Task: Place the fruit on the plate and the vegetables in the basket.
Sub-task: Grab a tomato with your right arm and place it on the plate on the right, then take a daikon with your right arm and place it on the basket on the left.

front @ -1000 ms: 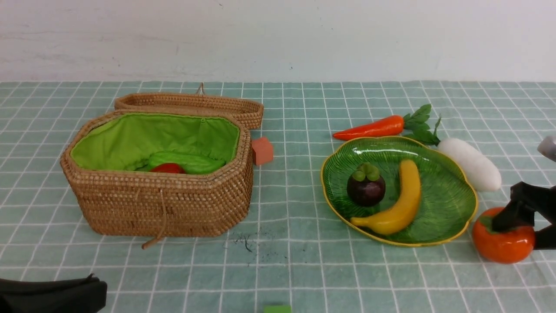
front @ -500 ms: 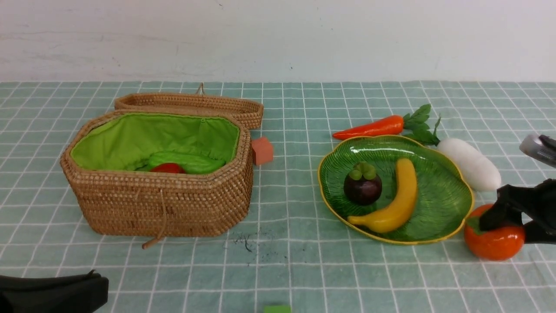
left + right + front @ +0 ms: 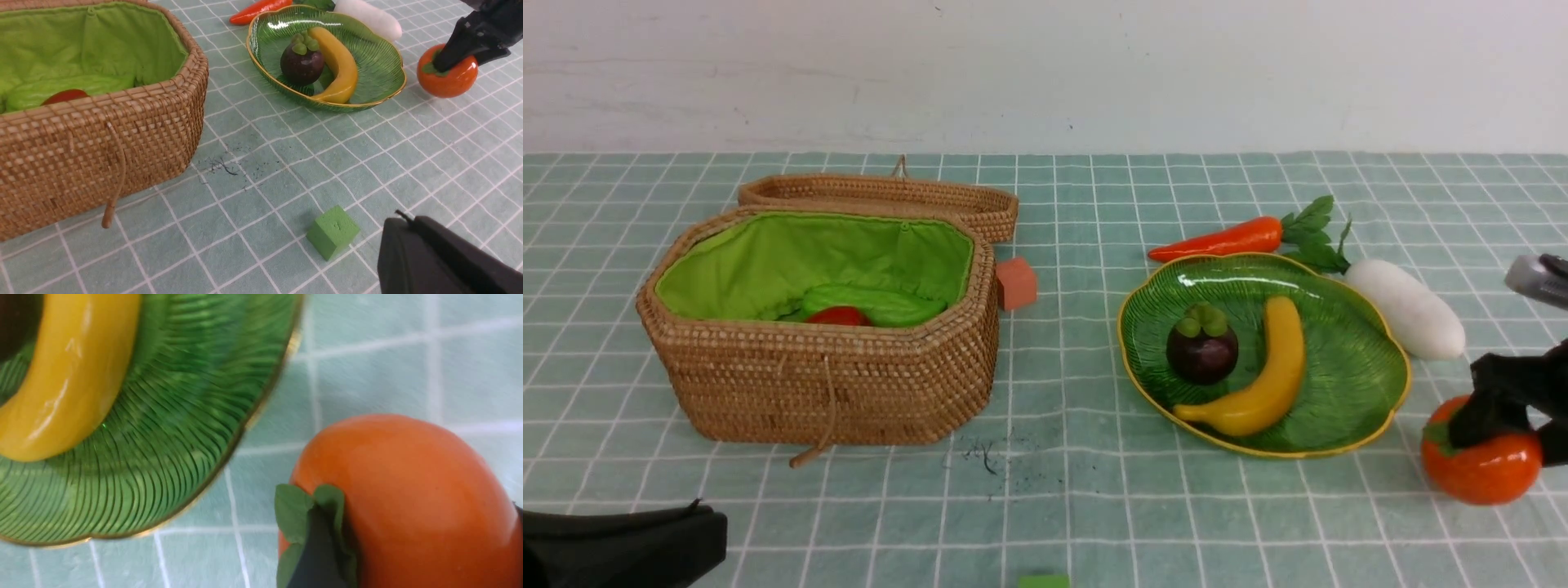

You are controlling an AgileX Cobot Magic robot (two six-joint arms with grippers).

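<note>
**A:** Where is the persimmon (image 3: 1486, 469)?

**B:** On the table (image 3: 1094, 490), lower right of the frame, just beside the plate (image 3: 1347, 367) but not on it. The right gripper (image 3: 1507, 433) straddles it with jaws spread wide, one fingertip (image 3: 318, 547) on its leafy top. I judge it pinched.

**A:** What is the risk?

**B:** It is glossy and round, and the pinch is off-centre. It may squirt free on lifting and roll. Carried low, it could knock the plate's rim and jolt the banana (image 3: 1270, 376) and mangosteen (image 3: 1201, 355).

**A:** And the rest?

**B:** The carrot (image 3: 1225, 241) and radish (image 3: 1409, 310) lie behind the plate. The basket (image 3: 833, 384), at left, holds the gourd (image 3: 874, 304) and pepper (image 3: 837, 316). The left gripper (image 3: 698, 531), lower left, is closed and holds nothing.
</note>
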